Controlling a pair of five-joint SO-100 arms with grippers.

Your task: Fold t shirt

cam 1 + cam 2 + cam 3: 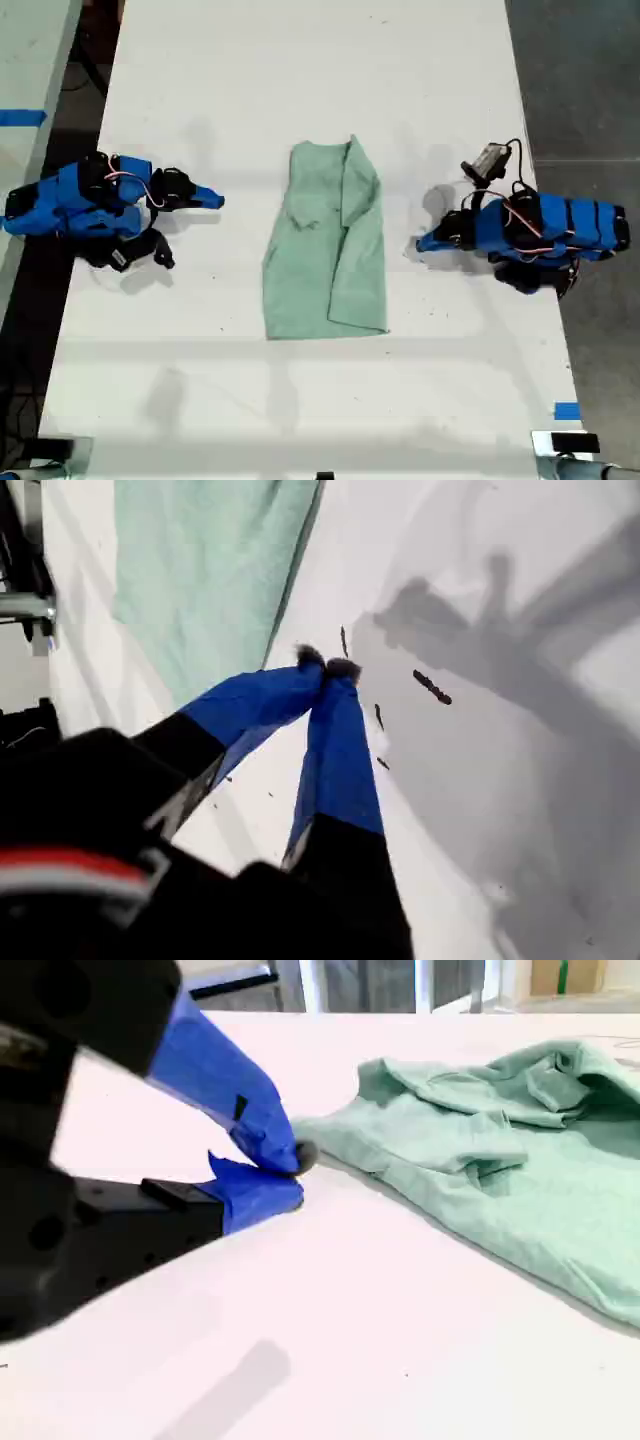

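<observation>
One t shirt (327,245) lies between two closed, empty pincers

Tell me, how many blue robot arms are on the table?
2. One arm sits at the exterior view's left, one arm at its right, with the t shirt between them. None looks hidden.

Pale mint-green t shirt (327,245), plain, unmarked, mid-frame in the exterior view. White table (300,80), bare. Blue arms with black joints at both edges of that view; red and white wires on them. Blue tape (566,410) lower right and at upper left edge. Grey floor (580,80) upper right.
</observation>
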